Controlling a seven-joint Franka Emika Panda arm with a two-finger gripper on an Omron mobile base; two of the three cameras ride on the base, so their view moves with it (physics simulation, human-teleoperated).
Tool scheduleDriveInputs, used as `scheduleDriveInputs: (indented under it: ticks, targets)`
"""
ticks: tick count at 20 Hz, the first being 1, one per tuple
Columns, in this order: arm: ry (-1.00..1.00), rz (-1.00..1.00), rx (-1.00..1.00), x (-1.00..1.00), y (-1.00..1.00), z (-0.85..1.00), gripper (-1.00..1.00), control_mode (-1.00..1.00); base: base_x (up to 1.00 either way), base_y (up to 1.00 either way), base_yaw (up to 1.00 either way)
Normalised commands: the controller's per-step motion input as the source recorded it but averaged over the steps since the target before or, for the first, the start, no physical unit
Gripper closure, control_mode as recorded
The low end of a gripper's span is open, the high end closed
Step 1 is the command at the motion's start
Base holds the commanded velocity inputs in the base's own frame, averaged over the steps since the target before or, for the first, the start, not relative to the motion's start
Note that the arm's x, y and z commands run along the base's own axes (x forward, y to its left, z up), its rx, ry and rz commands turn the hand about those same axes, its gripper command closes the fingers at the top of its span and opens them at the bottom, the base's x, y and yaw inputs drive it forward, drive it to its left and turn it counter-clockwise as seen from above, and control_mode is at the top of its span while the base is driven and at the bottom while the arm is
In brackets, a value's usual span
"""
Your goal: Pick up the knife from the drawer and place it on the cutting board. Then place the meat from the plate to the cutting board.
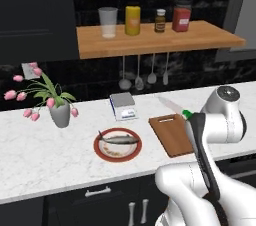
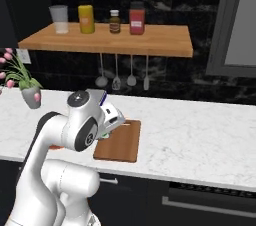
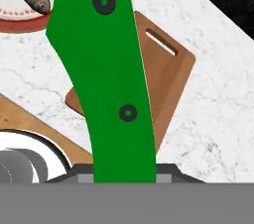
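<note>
Gripper (image 3: 124,171) jaws are clamped on the bright green handle of the knife (image 3: 106,69), which runs up the middle of the hand view with two dark rivets showing. From the left base view the silver blade (image 1: 170,104) sticks out past the arm toward the back wall, above the far edge of the cutting board (image 1: 172,134), with a bit of green handle showing beside the wrist. The knife is held in the air over the board, not lying on it. The brown cutting board lies on the white marble tabletop (image 1: 45,150), its handle tab at the far end. Just to its left sits the plate (image 1: 118,144) with the red-orange rim, and the grey meat (image 1: 119,139), a slim fish, lies across it. Beyond the plate stands a small kitchen scale (image 1: 123,106), and further left a vase of pink tulips (image 1: 59,112). A wooden shelf (image 1: 150,40) above carries a cup and three jars. Below the tabletop edge a drawer (image 1: 97,191) with a short silver handle is shut.
</note>
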Motion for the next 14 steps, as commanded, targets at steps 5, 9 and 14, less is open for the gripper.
scheduleDriveInputs:
  ticks: [5,9,14]
  targets:
    - [0.1,0.0,0.0,0.27,0.15,-0.21,1.0,-1.0,0.1,0.09,0.0]
    - [0.23,0.0,0.0,0.31,-0.03,-0.22,1.0,-1.0,0.0,0.0,0.0]
    - [0.23,0.0,0.0,0.24,-0.31,-0.21,1.0,-1.0,0.0,0.0,0.0]
